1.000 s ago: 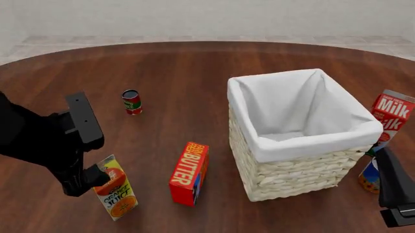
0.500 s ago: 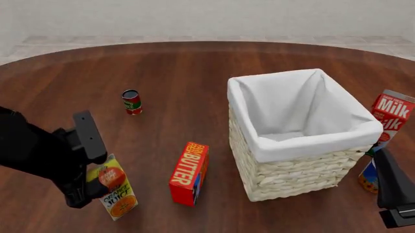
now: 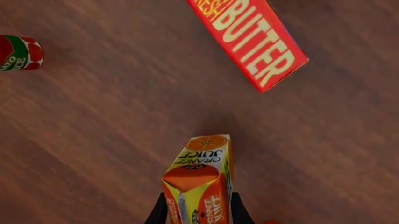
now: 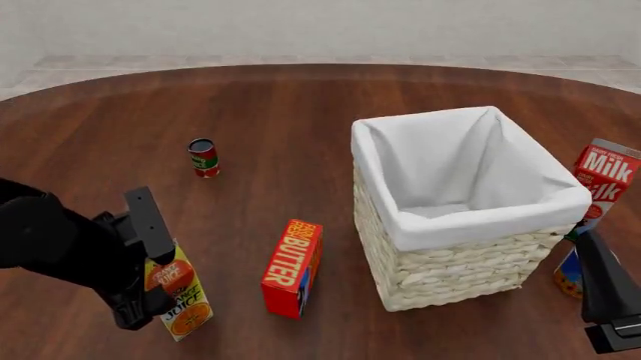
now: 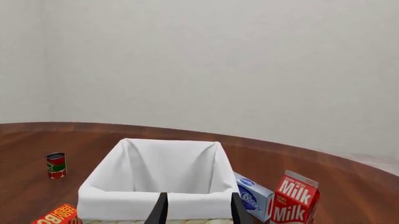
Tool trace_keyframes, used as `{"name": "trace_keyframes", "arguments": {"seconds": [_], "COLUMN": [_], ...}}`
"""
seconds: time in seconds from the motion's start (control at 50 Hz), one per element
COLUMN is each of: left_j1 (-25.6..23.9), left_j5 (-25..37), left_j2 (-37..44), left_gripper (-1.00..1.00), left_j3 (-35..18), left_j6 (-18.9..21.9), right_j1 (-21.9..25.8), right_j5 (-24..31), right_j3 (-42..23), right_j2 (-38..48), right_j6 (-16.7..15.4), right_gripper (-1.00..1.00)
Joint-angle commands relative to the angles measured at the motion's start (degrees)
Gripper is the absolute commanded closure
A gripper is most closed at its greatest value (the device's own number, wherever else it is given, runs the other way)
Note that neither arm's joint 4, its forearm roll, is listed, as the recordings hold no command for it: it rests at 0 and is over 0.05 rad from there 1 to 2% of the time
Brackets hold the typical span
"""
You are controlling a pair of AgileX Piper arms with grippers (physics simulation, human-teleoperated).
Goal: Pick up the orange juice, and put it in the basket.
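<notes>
On brown wooden tabletop (image 4: 300, 112), big square white-lined wicker basket (image 4: 463, 206) sits right, tall yellow orange juice carton (image 4: 177, 300) stands upright front-left with left fingers (image 3: 159, 213) straddling its top, right fingers (image 5: 160, 209) spread, empty.

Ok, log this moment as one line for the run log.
phase: closing in on juice | left gripper: astride carton top, grip unconfirmed | right gripper: open, idle | juice: upright on table | basket: nothing inside

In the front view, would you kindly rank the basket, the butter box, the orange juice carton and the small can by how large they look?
1. basket, by far.
2. butter box.
3. orange juice carton, partly hidden by the left tool, so close to the butter box and unsure.
4. small can, farther away.
</notes>
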Motion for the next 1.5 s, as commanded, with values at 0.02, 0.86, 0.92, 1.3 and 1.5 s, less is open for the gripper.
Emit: {"name": "trace_keyframes", "arguments": {"seconds": [0.02, 0.86, 0.92, 1.3, 1.5], "left_j1": [0.1, -13.0, -14.8, -21.7, -25.6], "left_j5": [-2.5, 24.8, 24.9, 24.9, 24.9], "left_j2": [2.6, -2.8, -2.2, 3.4, 8.0], "left_gripper": [-1.0, 1.0, 1.0, 1.0, 1.0], "left_j3": [2.7, -28.3, -30.5, -46.3, -54.0], "left_j6": [-0.9, -11.6, -12.3, -11.6, -10.3], "right_j1": [0.2, -0.5, -0.3, 1.5, 1.6], "right_j5": [0.1, -1.7, -2.0, -4.2, -4.1], "right_j3": [0.0, 0.0, 0.0, 0.0, 0.0], "right_j2": [0.0, 0.0, 0.0, 0.0, 0.0], "right_j6": [0.0, -0.6, -0.9, -1.8, -1.6], "right_gripper": [-1.0, -1.0, -1.0, -1.0, -1.0]}}
